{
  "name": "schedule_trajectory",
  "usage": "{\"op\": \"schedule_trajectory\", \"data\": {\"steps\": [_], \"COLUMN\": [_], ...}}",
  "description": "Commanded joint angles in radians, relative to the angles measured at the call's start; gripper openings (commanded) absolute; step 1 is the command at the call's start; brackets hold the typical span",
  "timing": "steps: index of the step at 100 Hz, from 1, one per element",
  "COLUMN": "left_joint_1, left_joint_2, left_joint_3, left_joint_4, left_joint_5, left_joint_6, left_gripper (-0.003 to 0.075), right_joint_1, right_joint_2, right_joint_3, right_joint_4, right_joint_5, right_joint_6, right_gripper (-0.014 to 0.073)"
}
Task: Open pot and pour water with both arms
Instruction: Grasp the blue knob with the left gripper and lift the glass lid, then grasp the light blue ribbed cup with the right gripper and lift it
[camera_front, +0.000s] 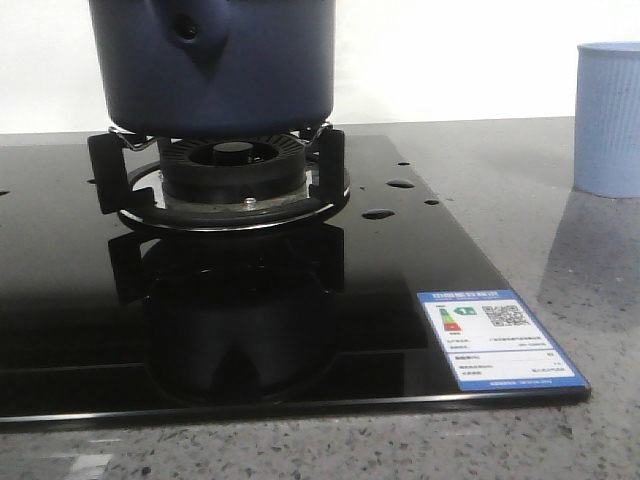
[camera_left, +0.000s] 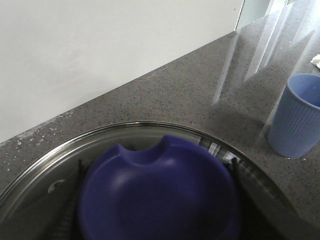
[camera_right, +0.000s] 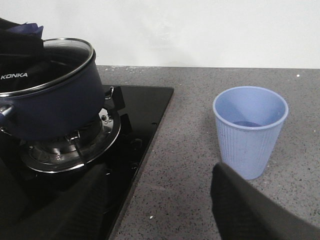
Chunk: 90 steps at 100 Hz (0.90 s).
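**Pot on burner, lid on, cup off to the right**

The pot (camera_front: 212, 65) sits on the burner stand (camera_front: 232, 175) of the black glass cooktop (camera_front: 300, 330), near the back left of the front view. Its pointed handle mount with the dark hole faces the camera. In the right wrist view the pot (camera_right: 47, 102) has its glass lid (camera_right: 47, 62) on, metal rim flush with the pot top, "KONKA" printed on the glass.

My left tool is right over that lid: the left wrist view looks at a slant across the blue knob (camera_left: 160, 192) and the glass lid (camera_left: 125, 137) around it. Dark finger shapes (camera_left: 70, 200) show on either side of the knob, blurred. I cannot tell if my left tool is clamped on the knob or just around it.

My right tool (camera_right: 165, 200) hangs low over the grey stone surface (camera_right: 185, 145), between cooktop edge and cup. Its fingers (camera_right: 245, 210) stand apart, nothing between them.

The pale blue ribbed cup (camera_right: 250, 130) stands upright on the surface, well apart from the pot, off the cooktop to the right. A little liquid sits in its bottom.

Water (camera_front: 400, 185) shows as small glossy drops on the glass right of the burner. An energy label (camera_front: 498, 338) sticks to the cooktop's front right corner.
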Motion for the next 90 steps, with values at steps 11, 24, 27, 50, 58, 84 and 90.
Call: {"op": "schedule_trajectory", "data": {"steps": [11, 24, 27, 50, 58, 84, 90], "left_joint_1": [0.0, 0.023, 0.033, 0.143, 0.178, 0.249, 0.254], "left_joint_2": [-0.044, -0.088, -0.106, -0.225, -0.261, -0.34, -0.348], "left_joint_3": [-0.032, -0.035, -0.035, -0.035, -0.035, -0.035, -0.035], "left_joint_4": [-0.035, -0.035, -0.035, -0.037, -0.037, -0.037, -0.037], "left_joint_5": [-0.013, -0.013, -0.013, -0.012, -0.011, -0.011, -0.011], "left_joint_6": [-0.008, -0.008, -0.008, -0.008, -0.008, -0.008, -0.008], "left_gripper": [0.027, 0.027, 0.027, 0.027, 0.027, 0.0271, 0.0271], "right_joint_1": [0.002, 0.002, 0.002, 0.0, 0.0, 0.0, 0.0], "right_joint_2": [0.014, 0.014, 0.014, 0.014, 0.021, 0.209, 0.274], "right_joint_3": [-0.034, -0.018, -0.002, 0.181, 0.244, 0.297, 0.297], "right_joint_4": [0.017, -0.043, -0.054, -0.068, -0.068, -0.068, -0.068], "right_joint_5": [-0.061, -0.069, -0.08, -0.313, -0.418, -0.601, -0.661], "right_joint_6": [-0.012, -0.012, -0.012, -0.012, -0.012, -0.012, -0.012], "right_gripper": [0.0412, 0.0412, 0.0412, 0.0412, 0.0412, 0.0412, 0.0413]}}
